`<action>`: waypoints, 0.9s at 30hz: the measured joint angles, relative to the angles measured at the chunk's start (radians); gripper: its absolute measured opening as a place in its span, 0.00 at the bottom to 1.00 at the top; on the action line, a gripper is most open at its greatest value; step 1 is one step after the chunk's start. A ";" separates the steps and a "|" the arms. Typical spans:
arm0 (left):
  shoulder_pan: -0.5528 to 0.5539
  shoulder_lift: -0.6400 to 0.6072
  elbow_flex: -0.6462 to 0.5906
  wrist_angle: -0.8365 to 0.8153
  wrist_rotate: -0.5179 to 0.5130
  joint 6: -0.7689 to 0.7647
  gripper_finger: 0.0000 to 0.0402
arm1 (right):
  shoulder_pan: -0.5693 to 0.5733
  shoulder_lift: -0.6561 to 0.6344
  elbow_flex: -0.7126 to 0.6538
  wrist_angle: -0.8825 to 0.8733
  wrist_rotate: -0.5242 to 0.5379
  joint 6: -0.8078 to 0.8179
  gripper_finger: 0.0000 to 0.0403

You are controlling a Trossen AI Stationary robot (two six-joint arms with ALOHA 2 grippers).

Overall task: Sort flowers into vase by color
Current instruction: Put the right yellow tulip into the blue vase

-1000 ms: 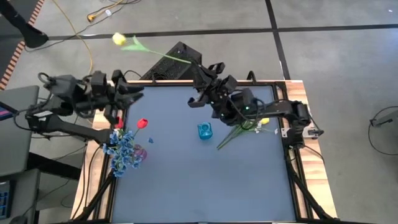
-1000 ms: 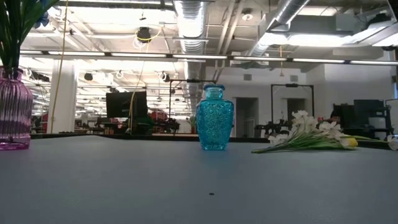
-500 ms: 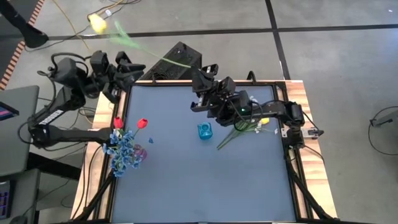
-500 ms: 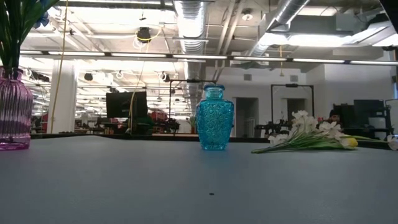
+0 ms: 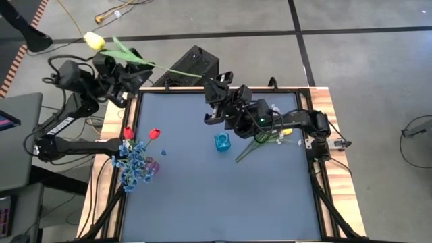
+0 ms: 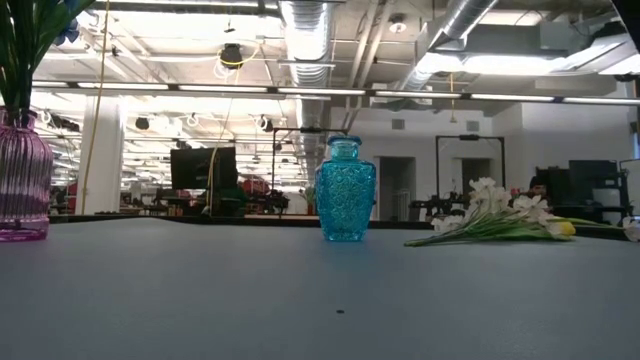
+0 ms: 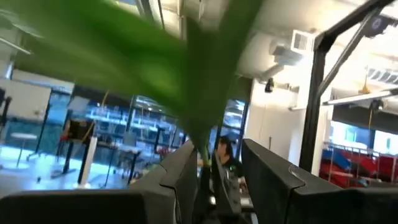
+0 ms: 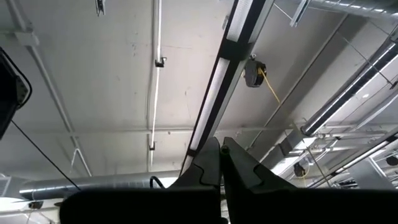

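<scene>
Your left pincer (image 5: 128, 67) is part open around yellow tulip (image 5: 94, 42) stem, now swung beyond counter (image 5: 223, 189) corner. Right pincer (image 5: 214, 86) closed, holding tulip's stem end, lifted. Blue vase (image 5: 223, 142) awaits nothing yet.

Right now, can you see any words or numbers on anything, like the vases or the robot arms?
No text can be read anywhere.
Blue vase: only a raised pattern, no label.
Pink vase: only ribs, no label.
Arms and table: no readable markings.
Room behind: any signs are too small to read.

Left pincer (image 5: 128, 73) swung up to yellow tulip (image 5: 94, 42) past table's far-left corner; right pincer (image 5: 214, 81) shifted slightly left.
</scene>
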 joint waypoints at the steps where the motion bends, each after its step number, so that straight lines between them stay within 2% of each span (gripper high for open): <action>1: 0.000 0.000 0.000 0.012 -0.002 -0.001 0.28 | 0.000 0.000 0.000 -0.002 -0.001 0.000 0.06; 6: 0.002 -0.011 0.000 0.033 -0.055 0.004 0.25 | -0.001 0.000 0.000 -0.024 0.000 0.000 0.06; 11: 0.001 -0.010 0.000 0.025 -0.064 0.023 0.04 | -0.002 0.000 0.000 -0.029 0.000 -0.005 0.07; 16: 0.000 -0.012 0.000 0.026 -0.062 0.027 0.01 | -0.006 -0.008 0.000 -0.093 0.002 -0.005 0.25; 21: 0.000 -0.013 0.001 0.010 -0.063 0.043 0.00 | -0.017 -0.072 0.000 -0.409 0.002 0.023 0.45; 24: 0.000 -0.020 0.037 -0.105 -0.081 0.119 0.00 | -0.027 -0.148 0.000 -0.710 0.002 0.021 0.56; 27: 0.000 -0.019 0.109 -0.248 -0.101 0.201 0.00 | -0.038 -0.233 0.000 -1.060 0.003 0.025 0.62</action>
